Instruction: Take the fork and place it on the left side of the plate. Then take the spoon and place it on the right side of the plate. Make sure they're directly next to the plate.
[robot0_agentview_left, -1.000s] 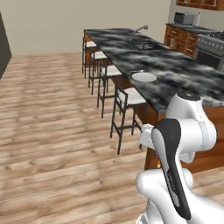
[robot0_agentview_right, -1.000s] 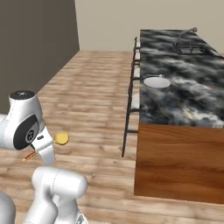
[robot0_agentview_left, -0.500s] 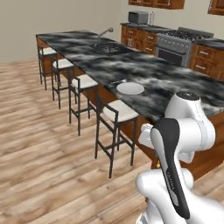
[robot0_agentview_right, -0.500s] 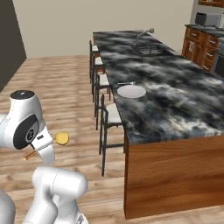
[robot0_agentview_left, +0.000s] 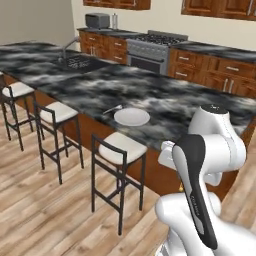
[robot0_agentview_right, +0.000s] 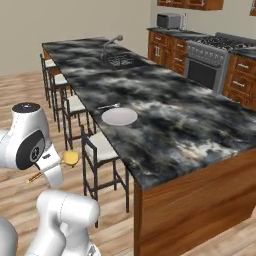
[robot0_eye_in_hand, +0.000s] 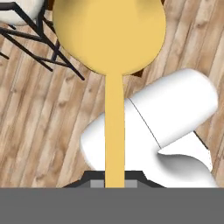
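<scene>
A long dark marbled bench carries a sink with a faucet at its far end. Black-legged stools with pale seats line its side on the wooden floor. Behind stand a steel stove, a microwave and brown cabinets.

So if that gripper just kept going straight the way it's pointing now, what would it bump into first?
Probably the wooden floor. The gripper, shut on the spoon, points down past the robot's side. A stool sits off toward one corner, apparently out of that line, though depth is hard to judge.
</scene>
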